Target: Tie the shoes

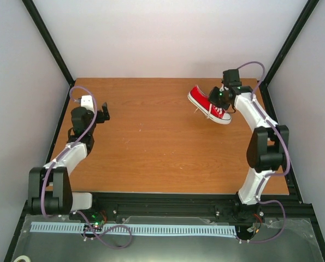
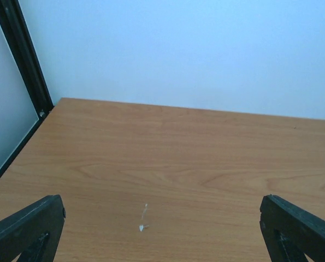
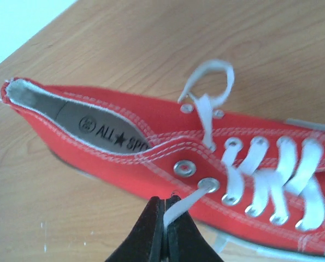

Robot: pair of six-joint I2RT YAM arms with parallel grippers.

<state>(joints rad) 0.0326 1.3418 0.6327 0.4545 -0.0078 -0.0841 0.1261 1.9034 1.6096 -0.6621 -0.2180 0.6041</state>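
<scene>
The red canvas sneaker (image 1: 208,105) with white laces and white sole lies at the far right of the table, toe toward the near right. In the right wrist view the sneaker (image 3: 124,164) fills the frame, its opening to the left. My right gripper (image 3: 166,210) is shut on a white lace (image 3: 188,201) that runs from an upper eyelet; it also shows in the top view (image 1: 221,97) at the shoe's near side. The other lace end (image 3: 206,87) forms a loose loop. My left gripper (image 1: 103,114) is open and empty at the far left, far from the shoe.
The wooden table (image 1: 151,147) is ringed by white walls and black frame posts (image 1: 47,41). A small white speck (image 2: 142,227) lies on the wood between the left fingers. The arm bases stand on a black rail (image 1: 167,210) at the near edge.
</scene>
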